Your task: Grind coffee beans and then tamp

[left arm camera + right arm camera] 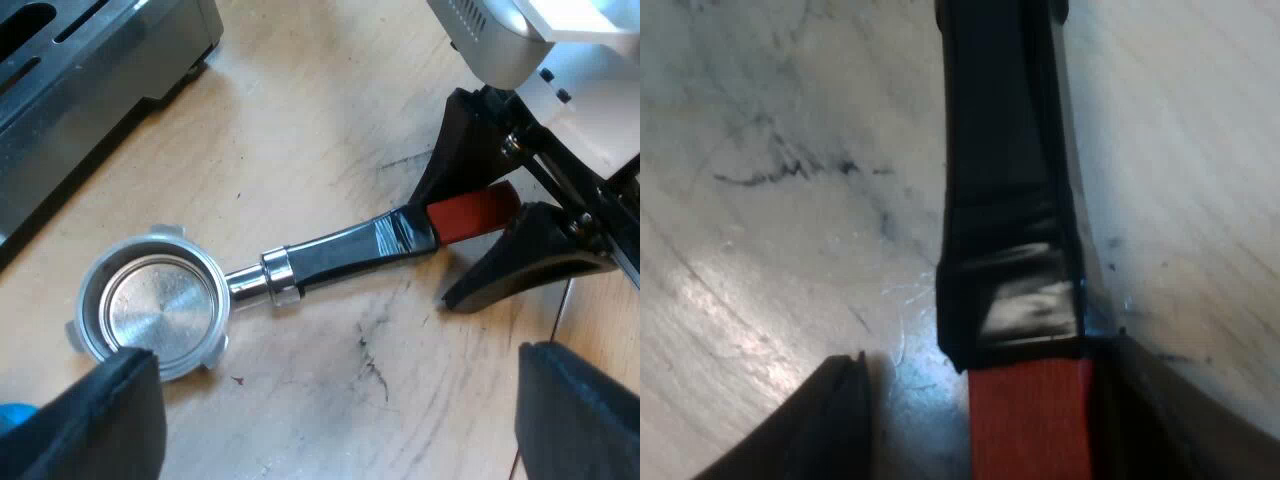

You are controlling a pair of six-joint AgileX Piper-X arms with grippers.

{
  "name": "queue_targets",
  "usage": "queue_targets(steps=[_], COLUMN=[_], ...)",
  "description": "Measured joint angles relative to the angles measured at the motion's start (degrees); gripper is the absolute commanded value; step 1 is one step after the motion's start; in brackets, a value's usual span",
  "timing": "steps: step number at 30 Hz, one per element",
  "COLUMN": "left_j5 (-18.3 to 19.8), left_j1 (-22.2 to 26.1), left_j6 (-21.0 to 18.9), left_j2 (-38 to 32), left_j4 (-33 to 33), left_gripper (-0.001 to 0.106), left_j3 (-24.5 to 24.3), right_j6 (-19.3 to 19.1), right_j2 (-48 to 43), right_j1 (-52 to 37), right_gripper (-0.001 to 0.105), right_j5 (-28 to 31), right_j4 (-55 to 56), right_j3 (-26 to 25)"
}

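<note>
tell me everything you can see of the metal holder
The metal holder lies flat on the wooden table, basket mouth up. Its round bowl is shiny bare metal, empty, with lugs on the rim. A chrome collar joins it to a glossy dark handle ending in red. The right gripper straddles the red end, open, with a gap on one side.
</note>
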Motion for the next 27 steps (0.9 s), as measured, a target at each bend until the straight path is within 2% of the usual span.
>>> queue_targets(steps=[3, 9, 15, 21, 27], left_j5=[0.00, 0.00, 0.00, 0.00, -1.07], left_j1=[0.00, 0.00, 0.00, 0.00, 0.00], left_j6=[0.00, 0.00, 0.00, 0.00, 0.00], left_j2=[0.00, 0.00, 0.00, 0.00, 0.00], left_j4=[0.00, 0.37, 3.06, 8.35, 10.78], left_gripper=[0.073, 0.073, 0.073, 0.073, 0.070], left_j3=[0.00, -0.35, -3.15, -5.78, -8.61], right_j6=[1.77, 2.73, 5.39, 5.94, 6.02], right_j2=[0.00, 0.00, -0.25, -0.25, -0.65], right_j1=[0.00, 0.00, 0.00, 0.00, 0.00], right_gripper=[0.054, 0.054, 0.054, 0.054, 0.054], right_j5=[0.03, 0.03, 0.03, 1.73, 2.97], right_j4=[0.01, 2.50, 11.39, 23.20, 28.31], right_j3=[0.00, -0.68, -3.45, -8.61, -11.25])
